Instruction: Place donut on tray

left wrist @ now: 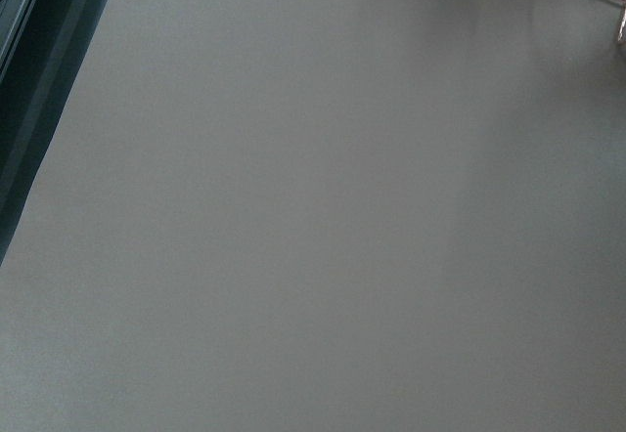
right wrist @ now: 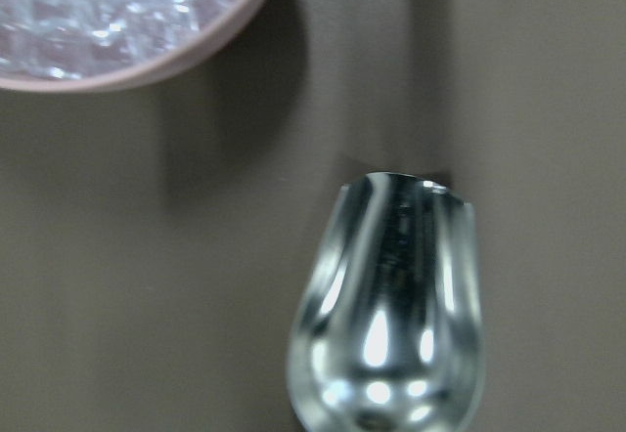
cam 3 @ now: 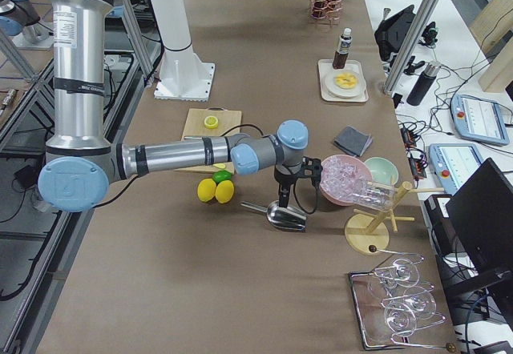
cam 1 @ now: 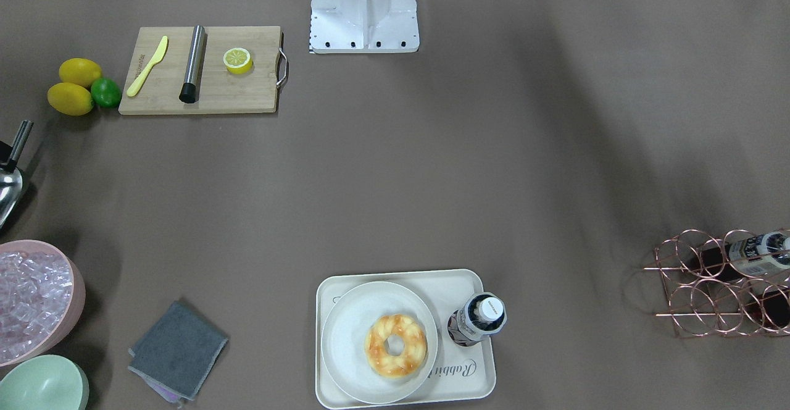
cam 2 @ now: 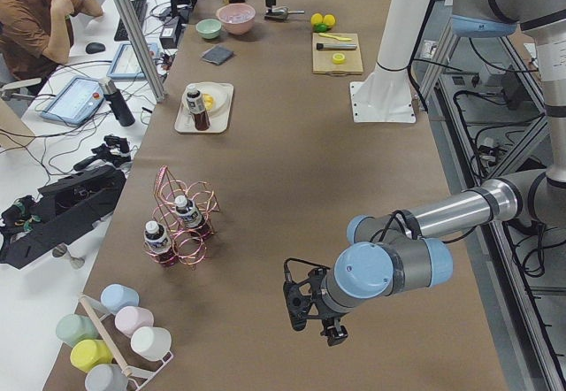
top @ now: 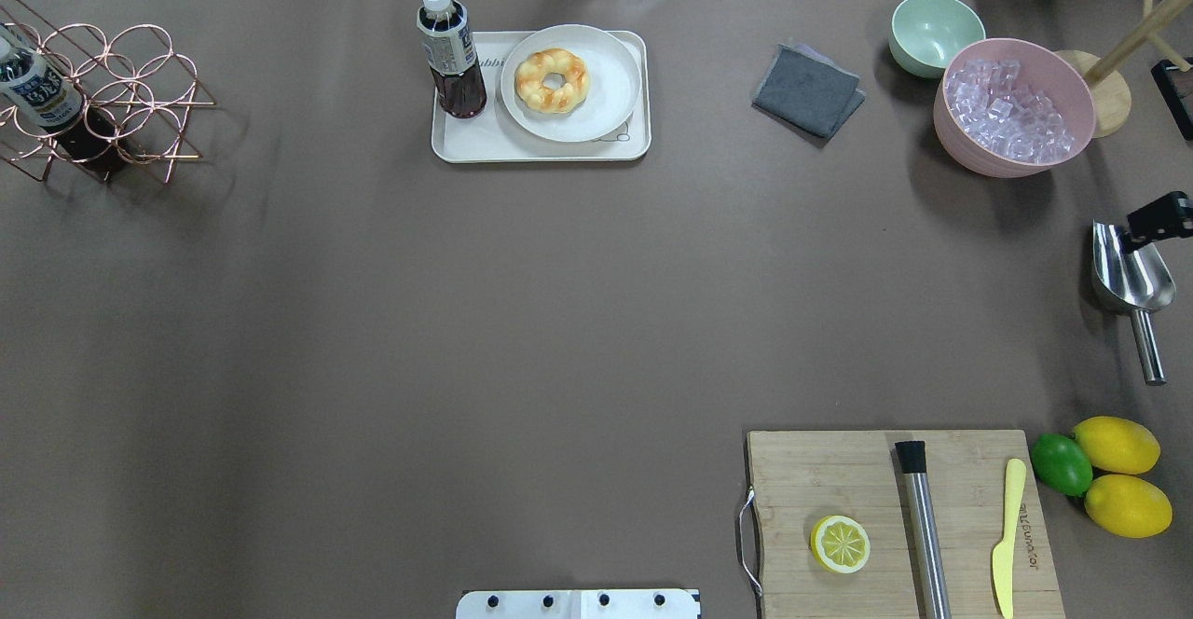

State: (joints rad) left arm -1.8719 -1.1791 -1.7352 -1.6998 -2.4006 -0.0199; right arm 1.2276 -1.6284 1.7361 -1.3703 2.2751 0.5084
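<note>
The golden-orange donut [cam 1: 395,344] lies on a round off-white plate [cam 1: 352,330], and that plate sits on the cream-white tray [cam 1: 475,379] at the table's far side from the robot. It shows the same way from overhead: donut [top: 552,80], tray [top: 466,144]. A dark drink bottle [top: 450,50] stands on the tray beside the plate. My left gripper [cam 2: 309,316] hangs low over bare table far from the tray; I cannot tell its state. My right gripper [top: 1160,218] is at the table's right edge, over a steel scoop [top: 1128,279]; I cannot tell its state.
A pink bowl of ice [top: 1016,106], a green bowl [top: 935,34] and a grey cloth [top: 806,90] stand right of the tray. A cutting board [top: 839,479] with a half lemon, a steel rod and a yellow knife lies near right. A copper wire rack [top: 102,97] stands far left.
</note>
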